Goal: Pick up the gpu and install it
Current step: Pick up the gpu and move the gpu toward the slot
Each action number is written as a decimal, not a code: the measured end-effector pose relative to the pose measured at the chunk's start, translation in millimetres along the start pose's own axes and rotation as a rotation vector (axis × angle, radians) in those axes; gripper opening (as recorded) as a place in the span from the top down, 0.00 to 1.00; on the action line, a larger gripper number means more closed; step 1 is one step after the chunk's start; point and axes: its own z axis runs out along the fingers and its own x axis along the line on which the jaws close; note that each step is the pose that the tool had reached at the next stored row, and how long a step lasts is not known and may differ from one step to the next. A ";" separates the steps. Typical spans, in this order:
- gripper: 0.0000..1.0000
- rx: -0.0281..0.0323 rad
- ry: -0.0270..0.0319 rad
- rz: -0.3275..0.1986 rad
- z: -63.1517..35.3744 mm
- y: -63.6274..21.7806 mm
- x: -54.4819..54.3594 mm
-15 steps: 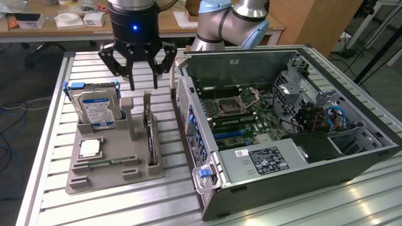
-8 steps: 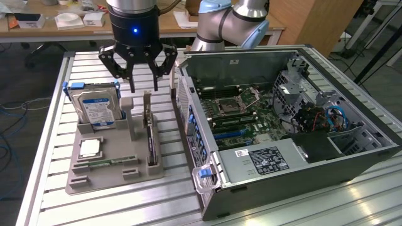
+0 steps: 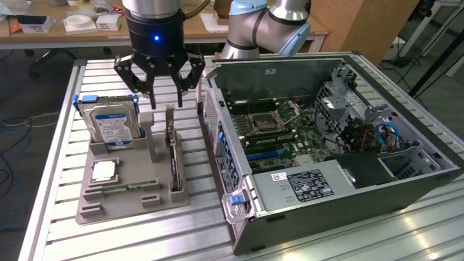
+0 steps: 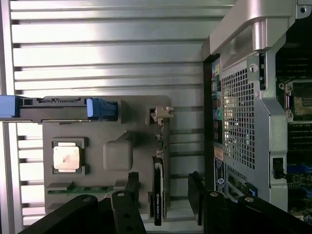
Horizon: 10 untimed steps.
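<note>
Black claw [image 3: 167, 102] is seen spread wide, with nothing gripped or touched. It is hung just above the gpu [image 3: 174, 163], which is stood on edge in the grey holder [image 3: 108, 209] on the slatted surface [image 3: 54, 163], beside the opened computer case [image 3: 326, 217].

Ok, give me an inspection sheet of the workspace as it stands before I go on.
Surface: slatted metal table, holding a grey holder tray and an open computer case.
Job's things: gpu stands on edge in the tray, not held; the case's side is open.
Clutter: hard drive, processor and memory stick in the tray.
Grippers: gripper open, above the gpu.
Cables: blue cables inside the case; loose cables on the floor.
Surroundings: wooden desk with white boxes behind.
</note>
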 end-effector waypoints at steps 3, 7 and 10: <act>0.47 0.0000 0.0000 0.000 0.9 -0.9 0.0; 0.47 0.0001 0.0001 0.000 1.9 -1.5 -0.1; 0.47 0.0000 0.0000 0.000 2.1 -1.6 -0.1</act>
